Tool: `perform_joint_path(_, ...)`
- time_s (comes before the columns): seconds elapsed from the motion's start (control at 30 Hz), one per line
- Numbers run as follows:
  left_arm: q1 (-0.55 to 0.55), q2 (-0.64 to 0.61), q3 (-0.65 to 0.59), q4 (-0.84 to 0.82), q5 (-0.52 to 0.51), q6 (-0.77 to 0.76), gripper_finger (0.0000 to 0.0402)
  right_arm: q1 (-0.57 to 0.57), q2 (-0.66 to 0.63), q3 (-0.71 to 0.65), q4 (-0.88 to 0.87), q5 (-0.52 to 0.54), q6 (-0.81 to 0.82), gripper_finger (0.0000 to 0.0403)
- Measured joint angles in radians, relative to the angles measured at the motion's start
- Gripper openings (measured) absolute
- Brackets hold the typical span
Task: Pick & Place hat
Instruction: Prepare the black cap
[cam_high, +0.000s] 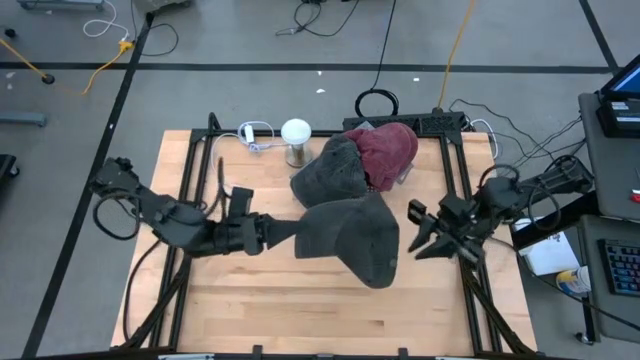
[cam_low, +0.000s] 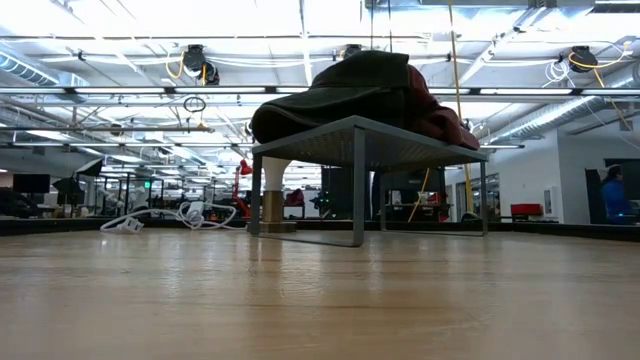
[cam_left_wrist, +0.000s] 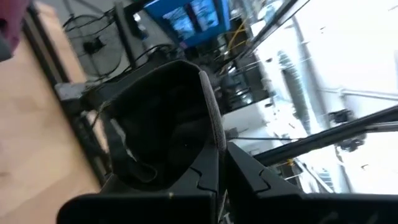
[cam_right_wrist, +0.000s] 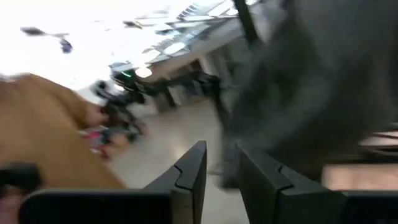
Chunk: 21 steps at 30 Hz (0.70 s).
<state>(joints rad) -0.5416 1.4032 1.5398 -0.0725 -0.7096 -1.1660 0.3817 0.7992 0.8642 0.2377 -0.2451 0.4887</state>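
Note:
A dark grey hat (cam_high: 350, 240) hangs over the middle of the wooden table, with my left gripper (cam_high: 283, 232) shut on its left end. In the left wrist view the hat's hollow inside (cam_left_wrist: 165, 124) faces the camera. My right gripper (cam_high: 422, 238) is nearly shut just right of the hat, with nothing between its fingers (cam_right_wrist: 186, 174); the hat (cam_right_wrist: 311, 81) shows blurred beyond them. Another grey hat (cam_high: 330, 172) and a red hat (cam_high: 390, 150) lie piled on a metal rack (cam_low: 370, 140) at the far middle. My left gripper pinches the hat's rim edge (cam_left_wrist: 216, 146) between its two fingers, the hollow side toward one finger and the outer side toward the other. The fingers come level from the table's left. The hat is lifted clear of the table and reaches out to the right.
A white-topped post (cam_high: 295, 140) and a white cable (cam_high: 255, 135) sit at the far left of the rack. Black frame rails (cam_high: 190, 170) run along both sides of the table. Bare wood (cam_high: 300, 310) lies toward the near edge.

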Motion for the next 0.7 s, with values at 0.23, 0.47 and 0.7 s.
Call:
perform_joint_path(0.23,-0.037,0.011,0.000,0.112,-0.064,0.072,0.0008,0.000,0.029,0.000,-0.070,0.077,-0.129,0.0057)
perform_joint_path(0.47,-0.033,0.049,0.001,0.127,-0.073,0.016,0.0008,0.000,0.070,0.000,-0.025,0.271,-0.138,0.0038)
perform_joint_path(0.7,0.006,0.100,0.000,0.127,-0.084,-0.043,0.0008,0.002,0.170,0.000,0.271,0.143,-0.049,0.0018)
